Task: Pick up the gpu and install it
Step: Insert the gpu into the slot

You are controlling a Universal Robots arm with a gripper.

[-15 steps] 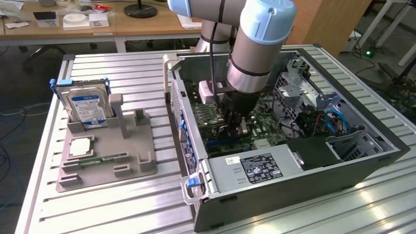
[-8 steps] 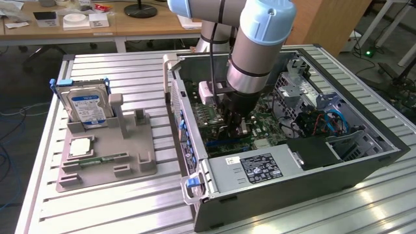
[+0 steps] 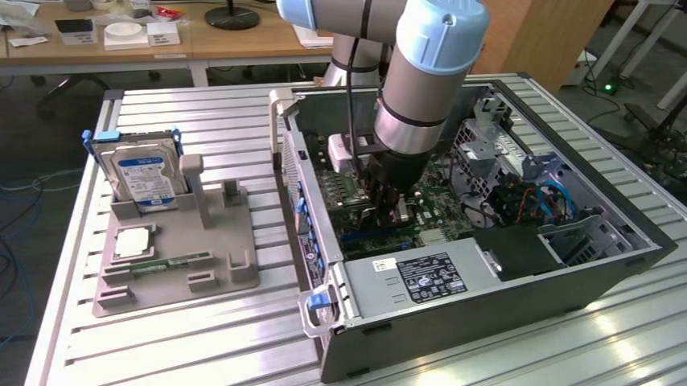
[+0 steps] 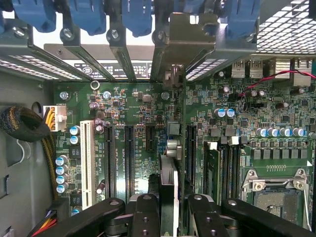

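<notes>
While the arm reaches down into the open computer case (image 3: 472, 265), which lies on its side on the slatted tabletop (image 3: 215, 338), the room for moving is tight on every side. Its walls rise around the wrist, and toward the exterior view's right sit the drive cage and a bundle of blue cables (image 3: 558, 197). A sideways drift there could snag wires or knock the frame.

Inside, the motherboard (image 4: 138, 113) lies below, its long black expansion slots (image 4: 129, 158) running parallel and close together. My judgement is that the main risk is misalignment: if the card comes down a slot off, or tilted, its edge would strike the board or jam instead of seating.

Along the rear wall a row of blue bracket latches (image 4: 89, 15) and metal slot dividers leaves only narrow gaps. The silvery bracket (image 4: 190, 34) of the card appears to sit among them, and catching on a divider would cock the card.

Seen edge-on in the wrist view, the gpu (image 4: 168, 187) stands upright between the fingers of the end effector (image 4: 168, 217), which is closed narrowly on it. With so thin a grip, the card could pivot or slip under push.

On the grey holder tray (image 3: 172, 265) outside the case, well apart, stands a hard drive (image 3: 145, 177).
</notes>
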